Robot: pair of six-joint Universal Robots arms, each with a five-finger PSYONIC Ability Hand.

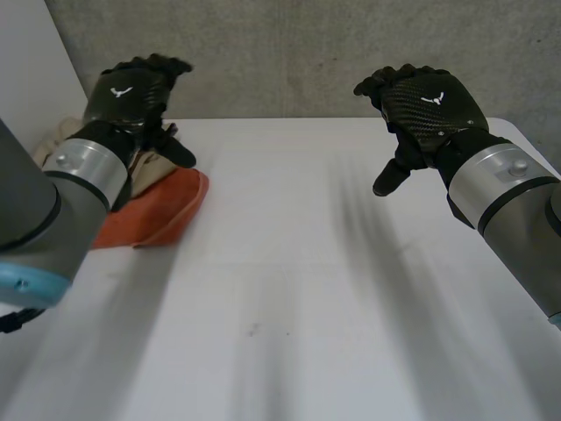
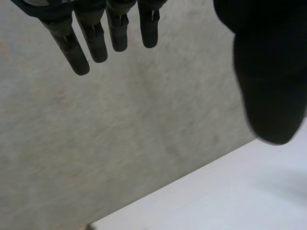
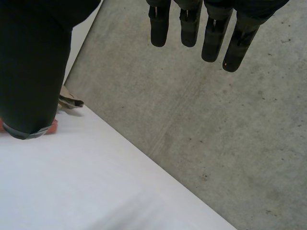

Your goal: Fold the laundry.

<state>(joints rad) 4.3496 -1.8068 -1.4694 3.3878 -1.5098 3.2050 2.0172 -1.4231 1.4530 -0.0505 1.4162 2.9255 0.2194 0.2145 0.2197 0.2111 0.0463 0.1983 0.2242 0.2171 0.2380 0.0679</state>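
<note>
Orange cloth (image 1: pixel 171 206) nr left hand (image 1: pixel 131 96); right hand (image 1: pixel 429 110) apart; fingers (image 2: pixel 96 43) both straight, empty.

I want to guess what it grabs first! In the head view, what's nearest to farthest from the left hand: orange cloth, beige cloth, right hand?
1. Beige cloth, right beside the left hand.
2. Orange cloth, next to the beige one.
3. Right hand, across the table.

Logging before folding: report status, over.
Left hand, right hand open, empty. Orange cloth bunched at left edge of table. Left arm partly hides it.
</note>
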